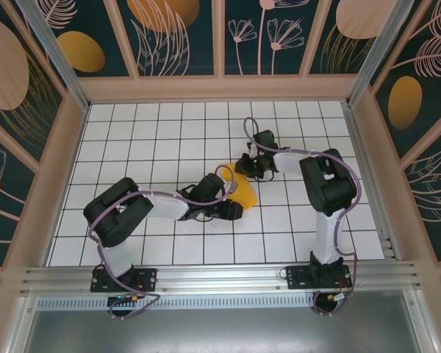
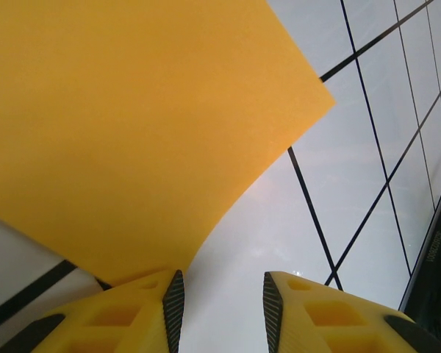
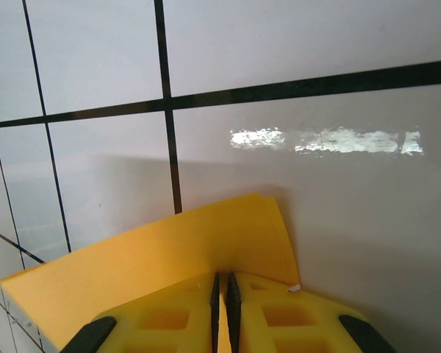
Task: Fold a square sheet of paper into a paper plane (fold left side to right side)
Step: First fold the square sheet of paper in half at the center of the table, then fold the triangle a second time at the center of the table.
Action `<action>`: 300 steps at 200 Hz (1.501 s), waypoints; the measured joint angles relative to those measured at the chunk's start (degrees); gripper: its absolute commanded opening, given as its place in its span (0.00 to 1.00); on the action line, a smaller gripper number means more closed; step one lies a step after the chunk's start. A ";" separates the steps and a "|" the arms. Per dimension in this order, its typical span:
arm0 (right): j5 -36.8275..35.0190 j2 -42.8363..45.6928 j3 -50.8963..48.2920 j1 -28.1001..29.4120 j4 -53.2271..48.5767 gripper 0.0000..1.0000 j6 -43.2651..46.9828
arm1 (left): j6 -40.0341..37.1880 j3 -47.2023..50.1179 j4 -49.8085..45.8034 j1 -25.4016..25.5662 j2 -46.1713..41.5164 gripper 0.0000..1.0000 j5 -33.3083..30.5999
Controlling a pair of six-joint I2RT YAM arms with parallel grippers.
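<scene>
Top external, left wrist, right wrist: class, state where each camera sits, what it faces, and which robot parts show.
Top external: above, behind bases, looking down at white gridded table, left arm, right arm, thin orange-yellow paper sheet.
Left wrist: faces sheet past open left gripper.
Right wrist: faces tiles; right gripper shut on sheet.
Shared: the sheet.

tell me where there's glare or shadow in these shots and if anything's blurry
Right wrist: a bright glare streak lies on the tiled table above the square sheet of paper, which casts a soft shadow beyond it. Left wrist: the sheet is close and featureless, with a faint sheen on the tiles beside it. Top external: even light, sharp, no strong glare.
</scene>
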State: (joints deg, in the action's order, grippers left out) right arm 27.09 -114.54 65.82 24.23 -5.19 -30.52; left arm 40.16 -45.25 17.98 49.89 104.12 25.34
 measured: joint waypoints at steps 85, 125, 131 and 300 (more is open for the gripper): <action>-0.02 0.76 -0.17 0.85 0.44 0.22 -0.22 | 0.35 2.38 -4.92 -0.42 -10.45 0.37 -0.20; -0.07 4.00 -2.73 1.64 -1.14 0.33 -1.14 | 0.90 2.40 -6.23 -7.21 -15.82 0.39 -0.57; -0.26 4.87 -3.32 1.60 -1.46 0.36 -1.25 | 1.16 2.40 -6.27 -8.15 -15.91 0.39 -0.76; 2.05 24.09 -23.71 0.76 -5.77 0.49 -3.08 | 5.16 -7.56 -9.64 -10.58 1.90 0.33 -2.54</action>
State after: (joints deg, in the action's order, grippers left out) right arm 29.15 -90.45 42.11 24.99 -10.96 -33.61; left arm 45.32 -52.82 8.34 39.31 106.02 22.81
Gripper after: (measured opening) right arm 0.488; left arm 0.334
